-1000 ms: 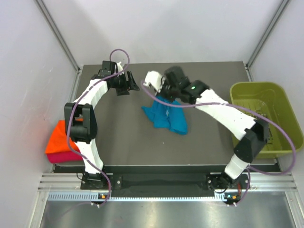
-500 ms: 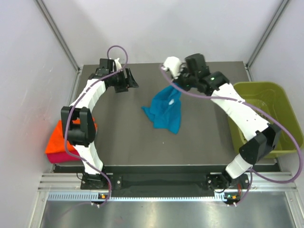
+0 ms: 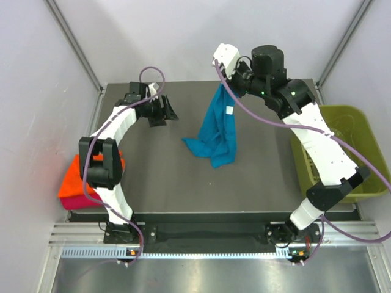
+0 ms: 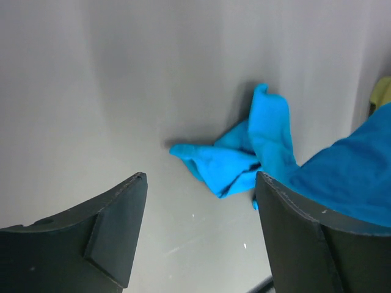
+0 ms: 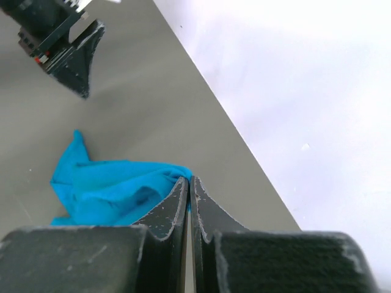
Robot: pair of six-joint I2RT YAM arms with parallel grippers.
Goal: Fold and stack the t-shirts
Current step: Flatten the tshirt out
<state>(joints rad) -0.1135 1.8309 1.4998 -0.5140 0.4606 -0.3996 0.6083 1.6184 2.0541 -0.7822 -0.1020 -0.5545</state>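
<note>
A teal-blue t-shirt (image 3: 217,131) hangs from my right gripper (image 3: 227,84), which is shut on its top edge, raised over the table's far middle. A small white label (image 3: 227,110) shows on the hanging part. The shirt's lower end lies crumpled on the table (image 3: 153,177). In the right wrist view the jaws of the right gripper (image 5: 189,180) pinch the teal cloth (image 5: 104,189). My left gripper (image 3: 166,116) stands open to the left of the shirt, apart from it. Its wrist view shows the left gripper (image 4: 201,177) empty, with the teal shirt (image 4: 226,162) beyond. Orange (image 3: 70,180) and magenta (image 3: 76,201) t-shirts lie folded and stacked at the table's left edge.
An olive-green plastic basket (image 3: 333,110) stands at the right edge of the table, under the right arm's elbow. White walls close in the back and sides. A metal rail runs along the near edge by the arm bases.
My right gripper has risen and moved toward the back right, pulling the teal shirt up until it hangs stretched. The left gripper has shifted only slightly.
</note>
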